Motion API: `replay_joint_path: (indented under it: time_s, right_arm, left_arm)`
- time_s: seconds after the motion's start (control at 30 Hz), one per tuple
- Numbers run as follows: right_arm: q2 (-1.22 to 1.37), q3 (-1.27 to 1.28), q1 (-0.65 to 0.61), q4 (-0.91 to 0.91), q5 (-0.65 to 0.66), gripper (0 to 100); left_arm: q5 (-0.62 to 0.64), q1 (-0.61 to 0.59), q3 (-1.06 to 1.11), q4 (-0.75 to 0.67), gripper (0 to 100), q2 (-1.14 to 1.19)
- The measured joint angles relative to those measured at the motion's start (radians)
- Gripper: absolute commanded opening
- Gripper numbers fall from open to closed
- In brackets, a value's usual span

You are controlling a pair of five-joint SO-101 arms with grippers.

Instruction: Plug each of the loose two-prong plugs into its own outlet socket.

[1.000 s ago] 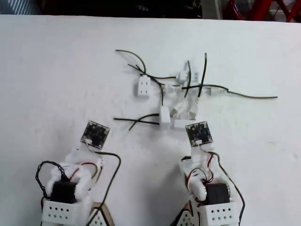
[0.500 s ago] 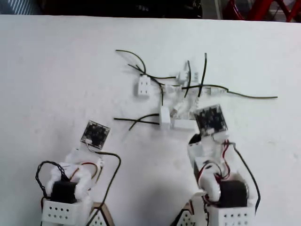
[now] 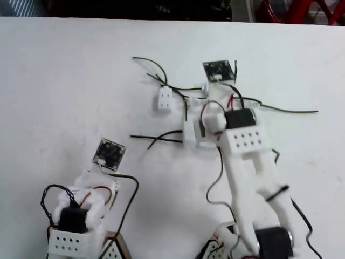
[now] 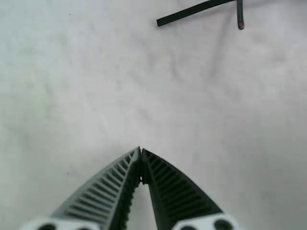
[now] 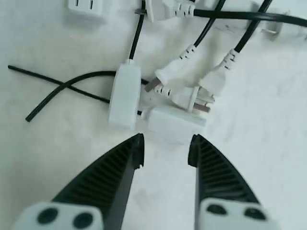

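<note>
**Right jaws:** parted to a middling gap and holding nothing. You have them low over the white table.

**Flat white plastic socket block**: lies just ahead of the gap between the right jaws.

**Long white rectangular socket block**: lies on a black cord, just ahead of one right jaw tip and beside the flat block.

**First white two-prong plug** and **second white two-prong plug**: both loose on black cords, just beyond the flat block. You cannot tell whether their prongs touch it.

**White slotted outlet socket**: farther ahead of the right jaws, past the rectangular block, with nothing plugged into its visible slots.

**Loose thin black cables**: two cross each other beside the rectangular block, off to one side of the right jaws.

**Left jaws:** closed tip to tip and holding nothing, over the table.

**Cut black cable end**: well ahead of the left jaw tips.
</note>
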Motion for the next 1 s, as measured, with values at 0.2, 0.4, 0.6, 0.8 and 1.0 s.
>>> replay_joint_path:
  time_s: [0.2, 0.4, 0.6, 0.8, 1.0]
  right_arm:
    - [0.189, -0.091, -0.032, -0.135, -0.250, 15.9]
    - [0.345, -0.153, -0.031, -0.169, -0.359, 15.9]
    - [0.479, -0.224, -0.032, -0.169, -0.381, 15.9]
    - [0.600, -0.321, -0.017, -0.169, -0.381, 15.9]
    - [0.690, -0.379, 0.012, -0.169, -0.381, 15.9]
  left_arm:
    - [0.000, 0.000, 0.000, 0.000, 3, 0.000]
    - [0.000, 0.000, 0.000, 0.000, 3, 0.000]
    - [0.000, 0.000, 0.000, 0.000, 3, 0.000]
    - [0.000, 0.000, 0.000, 0.000, 3, 0.000]
    - [0.000, 0.000, 0.000, 0.000, 3, 0.000]
